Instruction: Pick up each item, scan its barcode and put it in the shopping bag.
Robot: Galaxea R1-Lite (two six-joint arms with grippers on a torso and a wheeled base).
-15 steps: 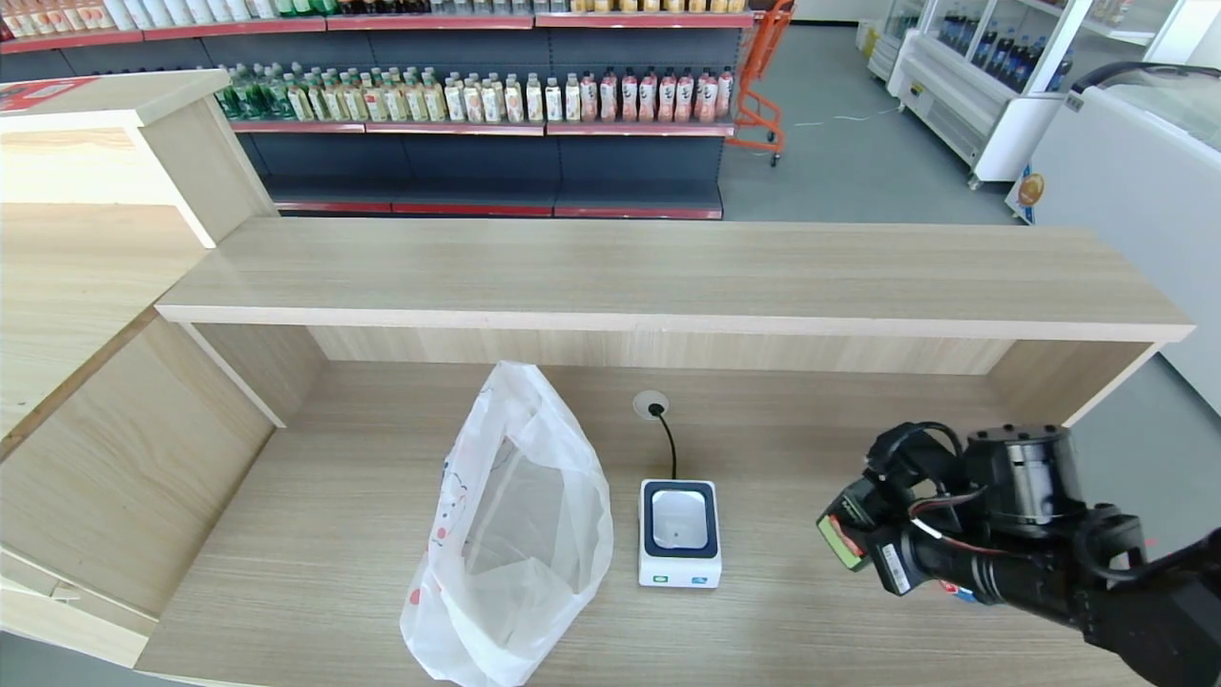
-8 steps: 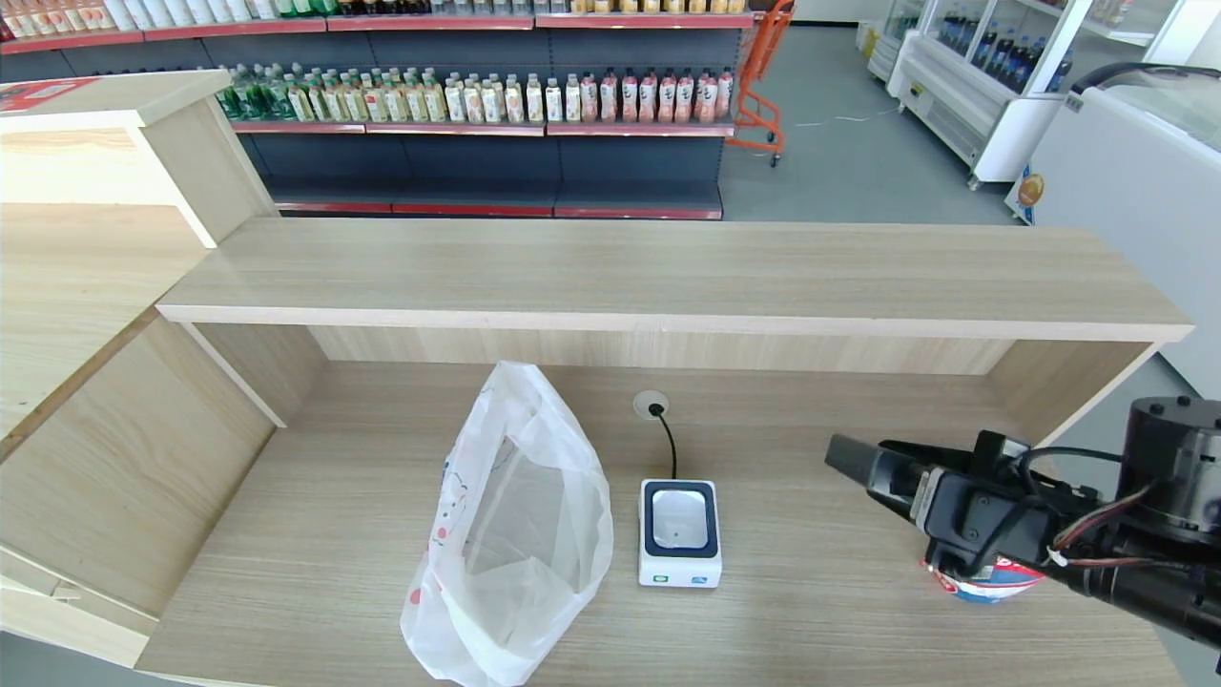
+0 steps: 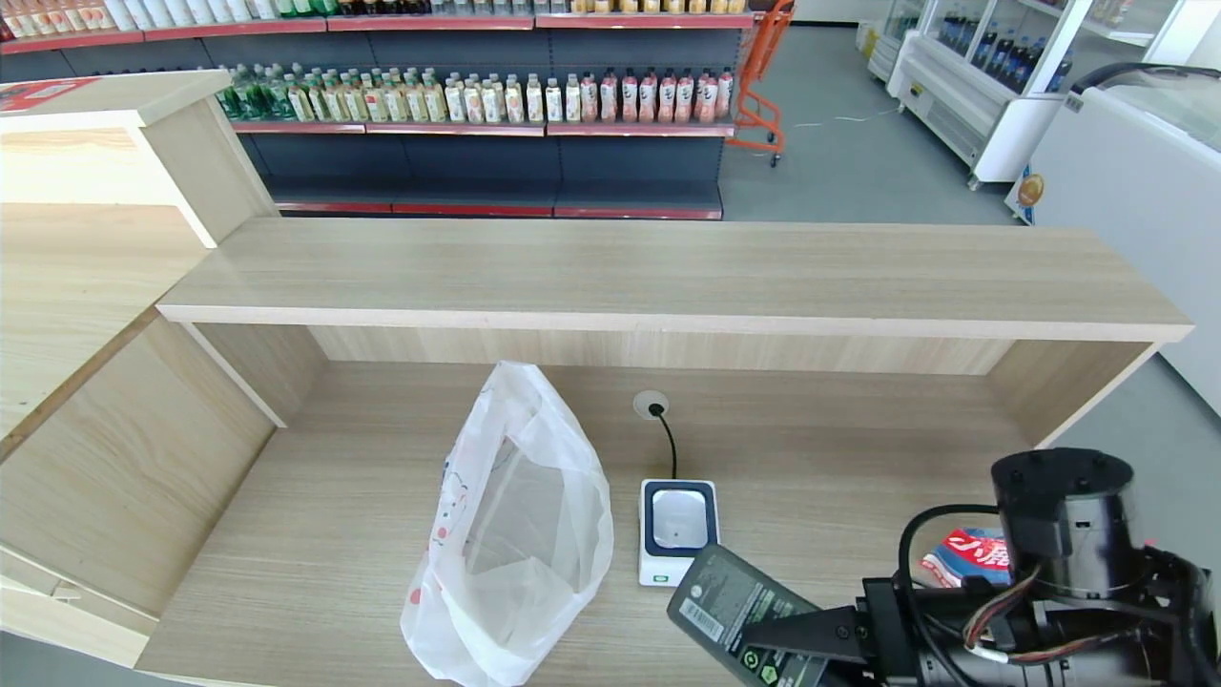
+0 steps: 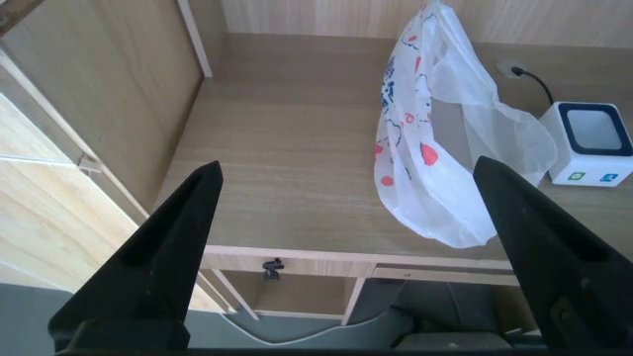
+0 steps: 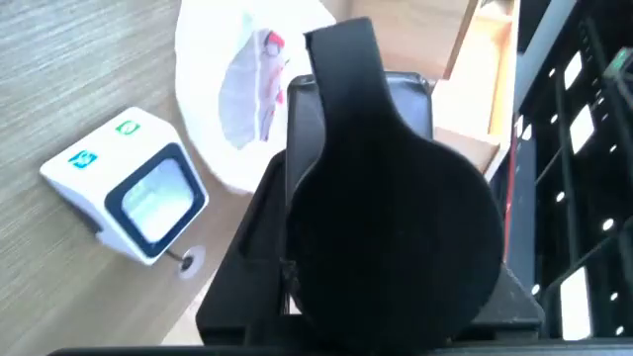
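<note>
Gripping a flat dark pack point(image 3: 722, 593) by its near end, the right gripper point(image 3: 768, 637) hung well above the front of the wooden counter point(image 3: 315, 534). One black finger point(image 3: 811, 630) lay across the pack's labelled face, and the other was hidden beneath. The pack stuck out past the fingertips toward the scanner point(image 3: 678, 530), overlapping its near right corner in the head view; whether they touched could not be told. A white shopping bag point(image 3: 515, 534) stood open just left of the scanner. A red and blue packet point(image 3: 968, 555) lay on the counter to the right. The left gripper point(image 4: 348, 168) hung by the counter's front edge, fingers spread wide, holding nothing.
</note>
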